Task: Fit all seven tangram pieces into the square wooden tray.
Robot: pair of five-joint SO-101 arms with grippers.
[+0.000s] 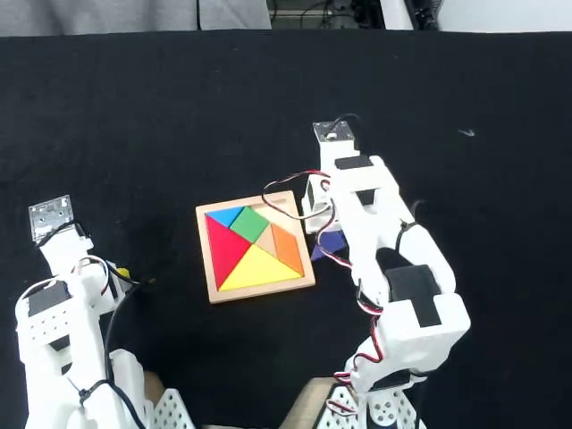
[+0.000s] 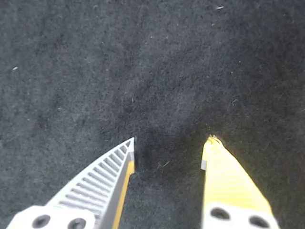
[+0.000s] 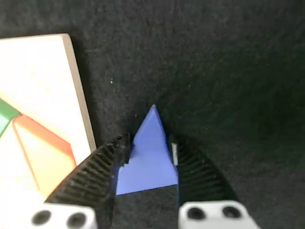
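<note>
The square wooden tray lies mid-table and holds several pieces: a light blue one, green, red, yellow and orange. Its far right corner is bare wood. A dark blue triangle lies on the black cloth just right of the tray's rim. My right gripper is shut on it, black fingers pressed against both slanted sides. That triangle peeks out under the right arm. My left gripper hangs open over bare cloth far to the left.
Black cloth covers the whole table. The right arm's white body and cables stretch along the tray's right side. The left arm's base sits at the near left corner.
</note>
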